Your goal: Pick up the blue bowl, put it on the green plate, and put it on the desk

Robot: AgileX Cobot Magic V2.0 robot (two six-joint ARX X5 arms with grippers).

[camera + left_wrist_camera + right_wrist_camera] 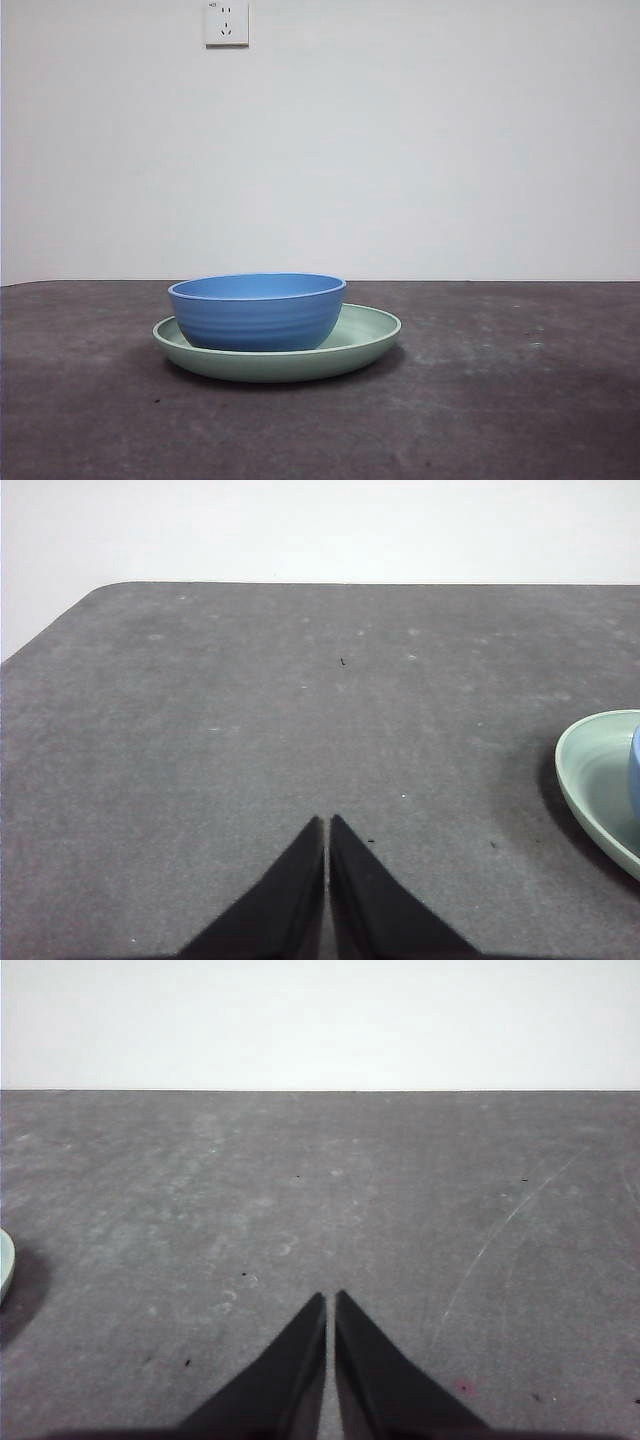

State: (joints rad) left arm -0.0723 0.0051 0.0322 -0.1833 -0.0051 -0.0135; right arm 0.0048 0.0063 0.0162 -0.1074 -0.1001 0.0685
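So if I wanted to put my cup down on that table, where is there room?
There is bare desk on both sides of the green plate and in front of it, out to the picture's edges. The only crowded spot is the middle, where the blue bowl sits in the plate. The left tool and right tool hang shut over bare desk beside the plate.
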